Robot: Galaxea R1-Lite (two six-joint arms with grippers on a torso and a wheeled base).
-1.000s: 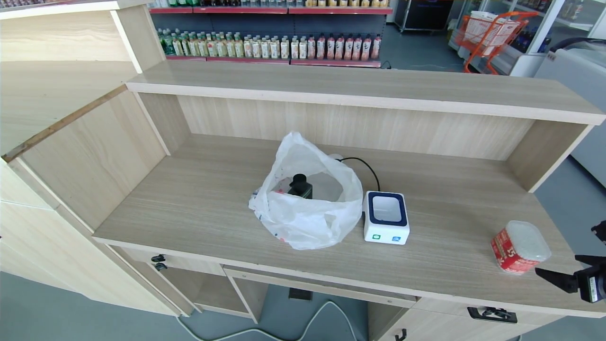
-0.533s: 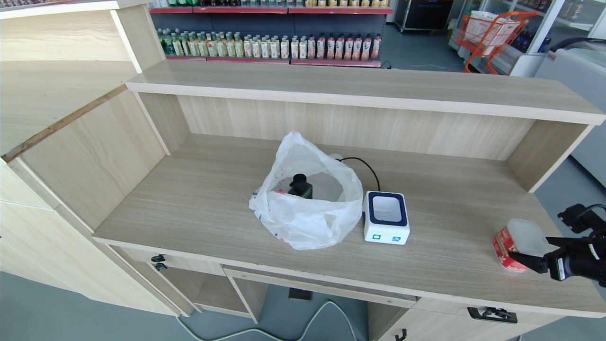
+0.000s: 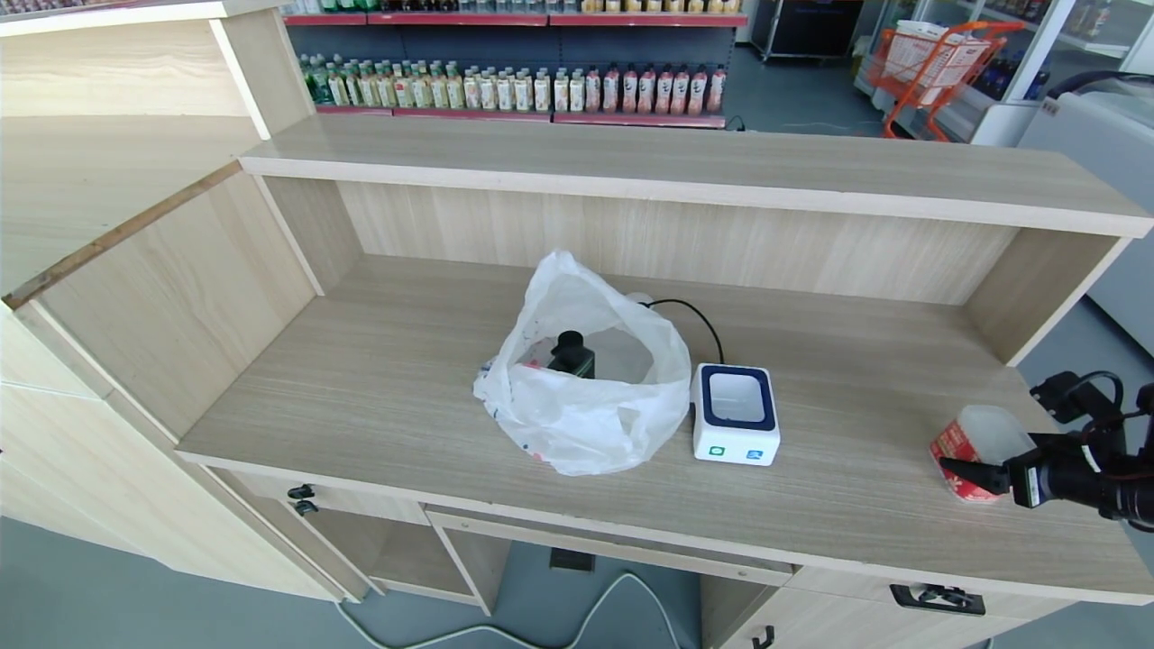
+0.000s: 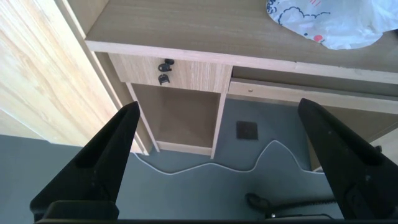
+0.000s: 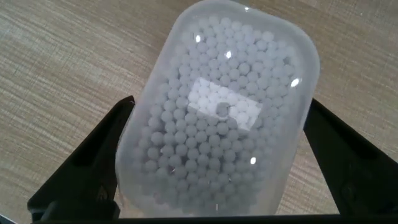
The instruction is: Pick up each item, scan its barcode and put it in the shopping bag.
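Straddling the bead-filled plastic tub point(image 5: 217, 124), the right gripper point(image 5: 217, 180) has its jaws spread wide, one along each long side; contact cannot be confirmed. The tub sits lid uppermost on the tabletop point(image 3: 856, 433) near its right front edge, well apart from the barcode scanner point(image 3: 735, 413) and the shopping bag point(image 3: 586, 397). Expect a light, rigid body with smooth, slippery walls. Grip across the narrow width, below the lid. The left gripper point(image 4: 217, 162) hangs wide open in front of the tabletop.
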